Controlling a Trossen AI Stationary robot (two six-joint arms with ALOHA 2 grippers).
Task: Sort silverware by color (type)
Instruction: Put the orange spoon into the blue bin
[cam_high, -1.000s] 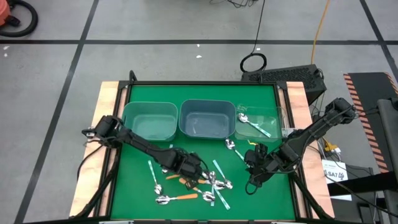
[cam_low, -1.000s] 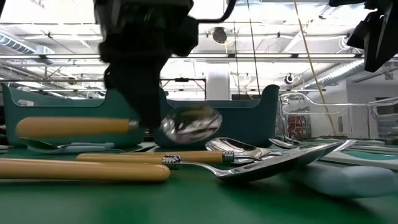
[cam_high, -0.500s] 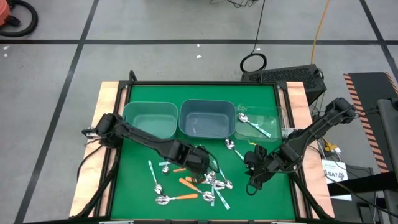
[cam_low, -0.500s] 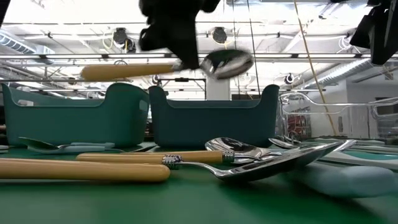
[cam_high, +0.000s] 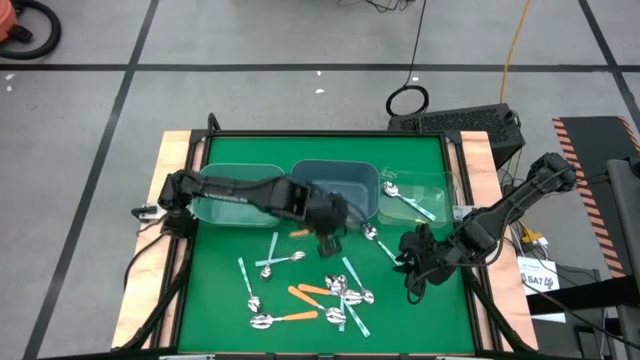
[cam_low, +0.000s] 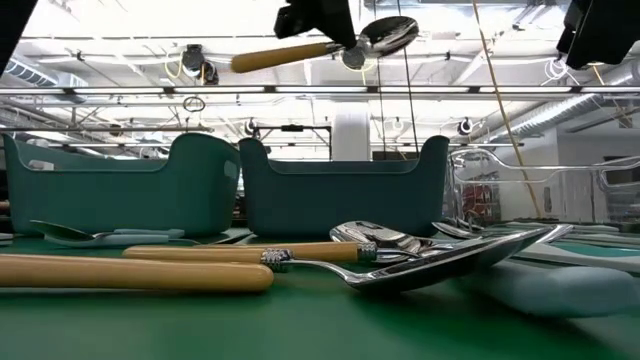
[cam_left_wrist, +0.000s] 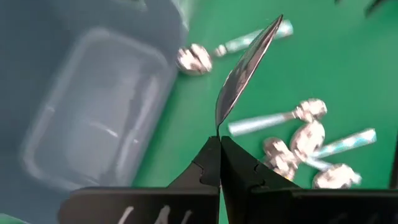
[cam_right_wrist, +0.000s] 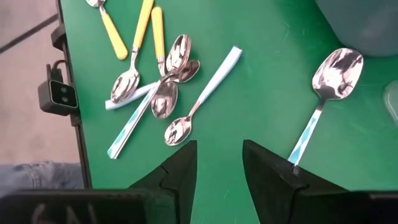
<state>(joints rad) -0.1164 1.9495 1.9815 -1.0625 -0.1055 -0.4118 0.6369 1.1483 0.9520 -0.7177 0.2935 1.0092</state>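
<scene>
One orange-handled spoon pinched in my left claw, raised beside the bin; right claw spread, over the counter.

I saw one orange-handled spoon lifted high in the upper middle of the low view, handle pointing left, shiny bowl to the right; from the left wrist its bowl stood edge-on at centre frame. From above, the main heap of spoons lay tangled in the lower middle of the green mat, orange, light blue and teal handles crossing. Three blue-handled spoons lay at the left, two of them crossing, another spoon at centre right, and one teal-handled spoon sat in the upper right.
</scene>
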